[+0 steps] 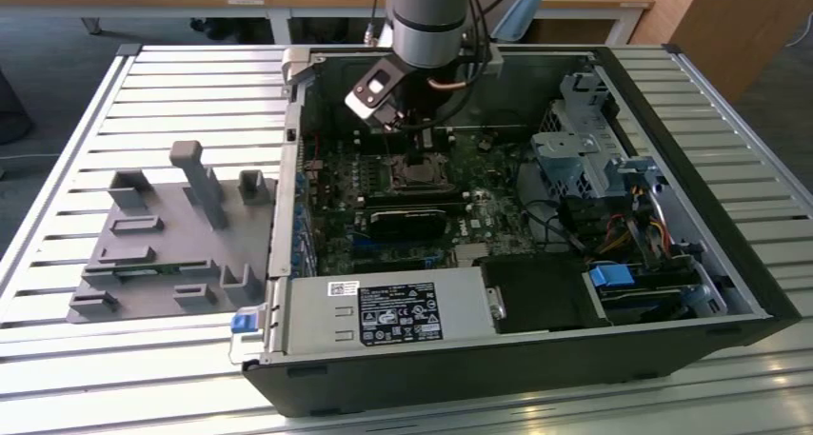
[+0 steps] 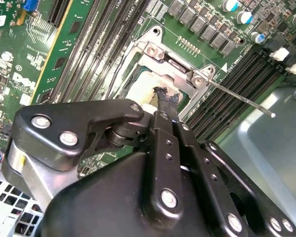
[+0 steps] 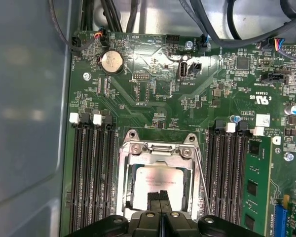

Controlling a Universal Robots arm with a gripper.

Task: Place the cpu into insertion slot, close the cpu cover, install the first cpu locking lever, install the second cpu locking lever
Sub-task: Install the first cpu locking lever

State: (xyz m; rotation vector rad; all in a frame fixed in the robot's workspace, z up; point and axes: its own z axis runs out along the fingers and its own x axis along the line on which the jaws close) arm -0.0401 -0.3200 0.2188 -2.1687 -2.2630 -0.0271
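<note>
The gripper (image 3: pixel 160 198), fingers pinched together with nothing between them, hangs over one edge of the cpu (image 3: pixel 158 175), which lies flat in the insertion slot (image 1: pixel 417 173), its edges square with the memory slots (image 3: pixel 91 173) that crowd both sides. The cpu cover (image 3: pixel 160 149) frames it, and a locking lever (image 2: pixel 241 98) juts free. Beyond, the arm (image 1: pixel 426 16) stands near-vertical inside the open case (image 1: pixel 711 264).

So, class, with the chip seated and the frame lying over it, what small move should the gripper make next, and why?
Probably slide across to the locking lever and start pushing it down. The cpu already lies under the cpu cover, the gripper is shut above the chip, and the lever's rod juts free beside the cover.
</note>
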